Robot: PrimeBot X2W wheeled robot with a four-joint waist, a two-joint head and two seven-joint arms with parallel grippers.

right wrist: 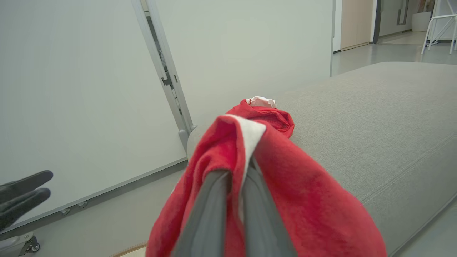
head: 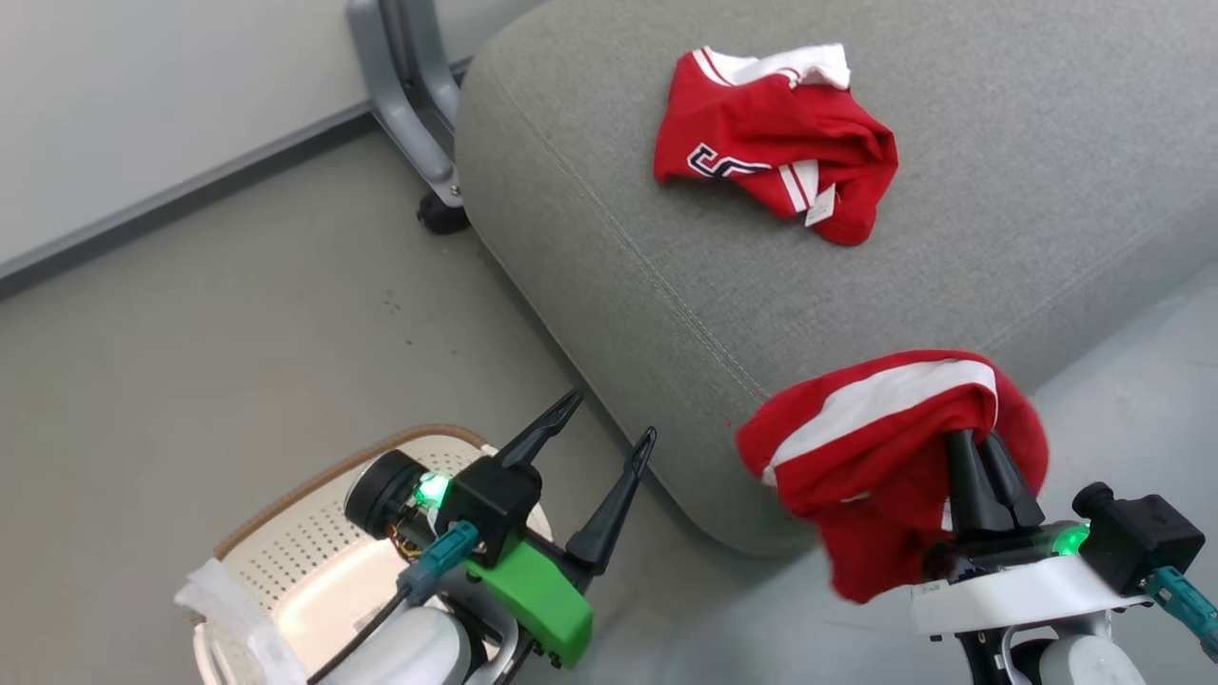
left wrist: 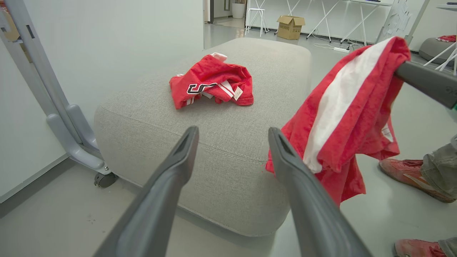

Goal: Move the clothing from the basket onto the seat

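One red jersey with a navy-and-white letter mark and a small white tag lies crumpled on the grey seat; the left wrist view shows this jersey too. My right gripper is shut on a second red garment with a white stripe, held in the air at the seat's near edge. That garment drapes over the fingers in the right wrist view. My left gripper is open and holds nothing, over the floor between the seat and the cream-white basket, which looks empty where it shows.
A grey wheeled frame leg stands by the wall at the seat's far left corner. A person's red shoes are on the floor to the right of the seat. A cardboard box and white table legs stand far behind.
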